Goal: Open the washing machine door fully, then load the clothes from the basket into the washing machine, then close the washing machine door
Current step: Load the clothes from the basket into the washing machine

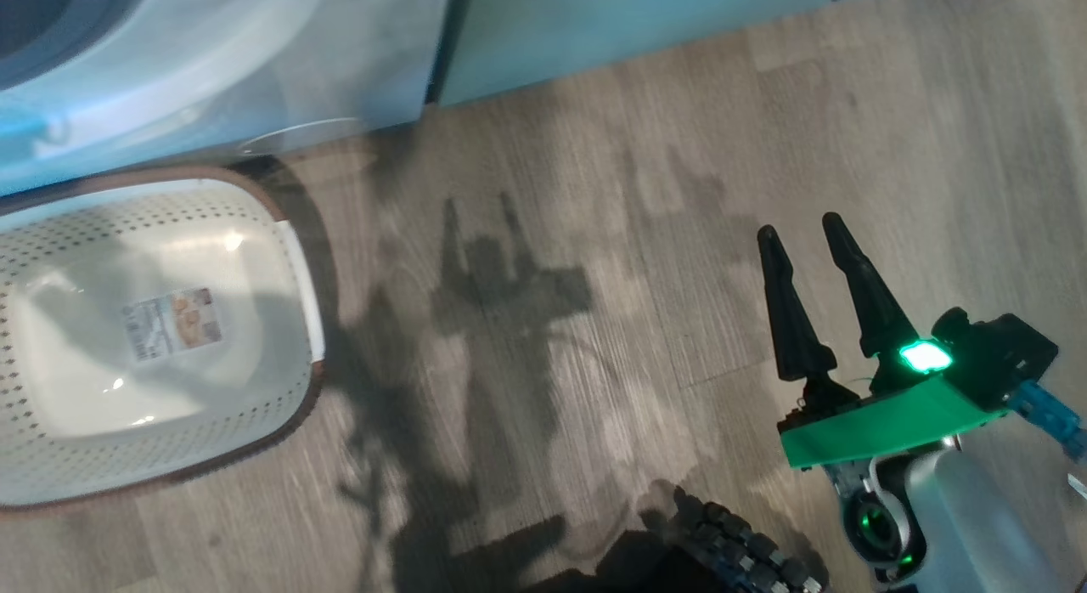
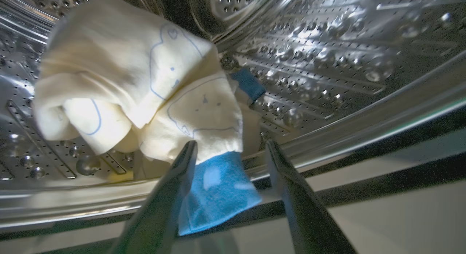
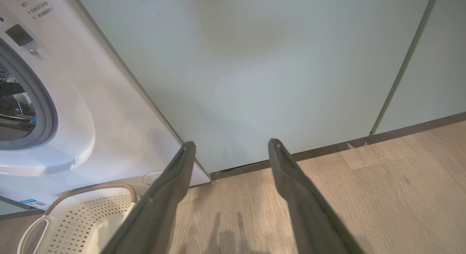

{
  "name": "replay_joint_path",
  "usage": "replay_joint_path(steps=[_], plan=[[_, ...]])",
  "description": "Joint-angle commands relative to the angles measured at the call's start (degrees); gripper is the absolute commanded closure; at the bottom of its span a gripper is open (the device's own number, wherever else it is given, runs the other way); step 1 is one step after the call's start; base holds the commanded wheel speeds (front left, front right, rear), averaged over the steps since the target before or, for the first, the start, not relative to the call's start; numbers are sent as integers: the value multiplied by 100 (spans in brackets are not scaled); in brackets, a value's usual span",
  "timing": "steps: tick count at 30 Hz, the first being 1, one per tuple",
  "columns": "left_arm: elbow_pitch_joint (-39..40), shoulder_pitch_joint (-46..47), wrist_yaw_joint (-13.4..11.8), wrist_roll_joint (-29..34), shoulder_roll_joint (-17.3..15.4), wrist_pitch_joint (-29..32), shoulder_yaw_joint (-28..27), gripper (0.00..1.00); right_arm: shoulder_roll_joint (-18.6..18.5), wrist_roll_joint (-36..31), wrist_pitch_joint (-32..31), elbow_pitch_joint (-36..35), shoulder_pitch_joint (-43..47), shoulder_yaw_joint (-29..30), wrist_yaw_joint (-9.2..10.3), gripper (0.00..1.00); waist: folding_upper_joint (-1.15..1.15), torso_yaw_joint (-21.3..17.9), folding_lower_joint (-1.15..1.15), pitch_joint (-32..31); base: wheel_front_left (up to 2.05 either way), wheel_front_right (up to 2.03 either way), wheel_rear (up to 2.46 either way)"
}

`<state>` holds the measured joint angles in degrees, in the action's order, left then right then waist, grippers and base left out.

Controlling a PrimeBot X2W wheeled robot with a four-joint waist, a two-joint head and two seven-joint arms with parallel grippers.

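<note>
Clothes (image 2: 138, 83) — at tips of left claw (image 2: 231, 143)

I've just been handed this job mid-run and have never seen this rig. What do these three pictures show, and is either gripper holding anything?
This is a wheeled robot with two arms, each ending in two long dark fingers.

The head view looks down at the wooden floor. The basket, with just a label on its floor, stands before the white washing machine. The right gripper hangs open over the floor.

The left wrist view looks along the left gripper into the steel drum. The clothes lie heaped there, with a blue patch drooping over the drum's lip between the open fingers. Nothing is gripped.

The right wrist view faces a pale green cabinet door, with its fingers apart and empty.
</note>
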<state>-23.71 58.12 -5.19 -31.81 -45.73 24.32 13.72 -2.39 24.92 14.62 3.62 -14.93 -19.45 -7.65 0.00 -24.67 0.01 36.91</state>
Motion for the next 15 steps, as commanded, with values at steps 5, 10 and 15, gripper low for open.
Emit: replay_joint_path(steps=[5, 10, 15], plan=[[-230, 452, 100, 166, -528, 332, -37, 0, -49, 90, 38, -194, -18, -151, 16, 0, 0, -175, -1, 93, 0, 0, 0], [-519, 643, 121, 261, -590, 622, 110, 0, -49, 105, 38, -190, -7, -185, 16, 0, 0, -234, -1, 123, 0, 0, 0], [-723, 830, 216, 308, -614, 644, 195, 100, -49, 128, 38, -212, -22, -179, 16, 0, 0, -249, -1, 169, 0, 0, 0]])
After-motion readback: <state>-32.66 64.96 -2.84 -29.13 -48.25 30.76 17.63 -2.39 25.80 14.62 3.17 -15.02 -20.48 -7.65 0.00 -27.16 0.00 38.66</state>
